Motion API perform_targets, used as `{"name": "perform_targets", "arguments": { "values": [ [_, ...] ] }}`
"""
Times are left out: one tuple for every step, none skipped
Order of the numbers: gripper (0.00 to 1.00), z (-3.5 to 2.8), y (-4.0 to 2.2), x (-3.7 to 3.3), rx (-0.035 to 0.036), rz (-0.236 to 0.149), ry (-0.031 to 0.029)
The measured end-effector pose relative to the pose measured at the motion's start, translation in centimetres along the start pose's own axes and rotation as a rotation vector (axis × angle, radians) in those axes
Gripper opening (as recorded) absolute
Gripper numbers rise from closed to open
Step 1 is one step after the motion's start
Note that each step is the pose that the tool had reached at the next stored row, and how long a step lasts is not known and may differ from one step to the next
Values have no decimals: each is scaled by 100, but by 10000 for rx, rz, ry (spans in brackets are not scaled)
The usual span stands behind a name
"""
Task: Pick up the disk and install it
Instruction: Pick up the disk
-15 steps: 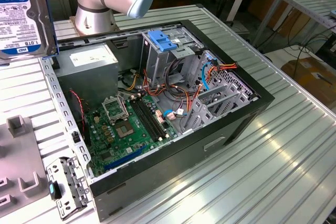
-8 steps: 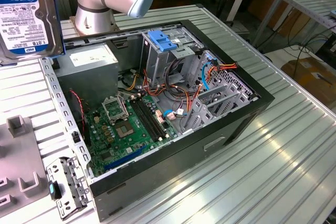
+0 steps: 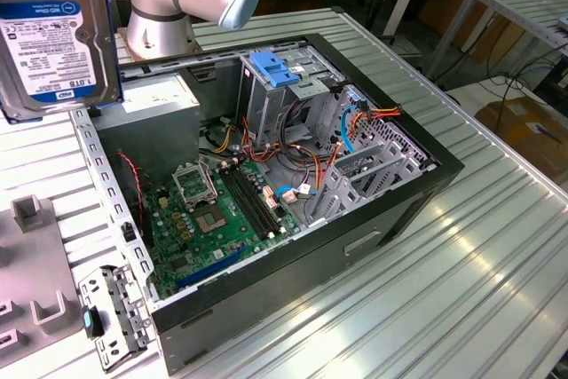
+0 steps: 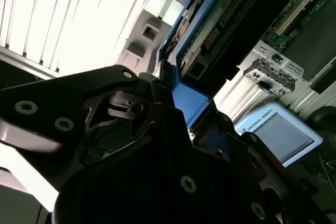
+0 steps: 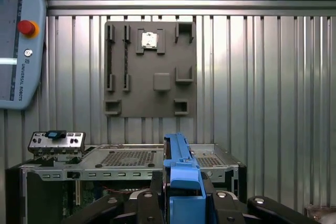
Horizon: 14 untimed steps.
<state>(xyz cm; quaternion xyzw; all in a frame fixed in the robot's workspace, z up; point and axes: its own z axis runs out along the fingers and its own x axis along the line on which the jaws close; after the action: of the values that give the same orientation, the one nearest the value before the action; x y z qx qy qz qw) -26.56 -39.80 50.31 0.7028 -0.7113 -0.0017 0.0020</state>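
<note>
The disk (image 3: 53,33), a silver-grey hard drive with a white and blue label, hangs in the air at the exterior view's upper left, above the table beside the open computer case (image 3: 417,193). In the first wrist view its blue side rail (image 5: 180,174) stands edge-on between the black fingers (image 5: 153,192) of my gripper (image 5: 181,192), which is shut on it. In the second wrist view the disk's underside (image 4: 226,19) with its circuit board reaches away from the gripper (image 4: 176,103), blue rail along its edge.
Inside the case stand a metal drive cage with a flat blue latch plate (image 3: 275,68), the green motherboard (image 3: 222,210) and bundled cables (image 3: 355,122). A grey fixture plate (image 5: 149,69) lies on the ribbed table. A teach pendant (image 5: 16,40) lies nearby.
</note>
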Motion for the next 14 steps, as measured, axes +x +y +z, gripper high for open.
{"name": "perform_targets", "arguments": {
  "values": [
    [37, 0, -63, 1, -1, 0, 0],
    [37, 1, -104, 1, -1, 1, 0],
    [37, 1, -184, 1, -1, 1, 0],
    [37, 2, -247, 0, 0, -1, -1],
    [37, 2, -294, 0, -1, 0, 0],
    [37, 2, -339, 0, -2, 1, 1],
    [37, 2, -385, 0, -2, 1, 1],
    [37, 3, -430, 0, -1, 0, 0],
    [37, 3, -474, -1, -1, 0, -1],
    [37, 3, -545, -1, -2, 1, -1],
    [37, 3, -592, -2, -3, 0, 0],
    [37, 3, -640, -2, -3, -1, 1],
    [37, 4, -691, -3, -3, 1, 0],
    [37, 4, -737, -3, -3, 1, -1]
  ]
}}
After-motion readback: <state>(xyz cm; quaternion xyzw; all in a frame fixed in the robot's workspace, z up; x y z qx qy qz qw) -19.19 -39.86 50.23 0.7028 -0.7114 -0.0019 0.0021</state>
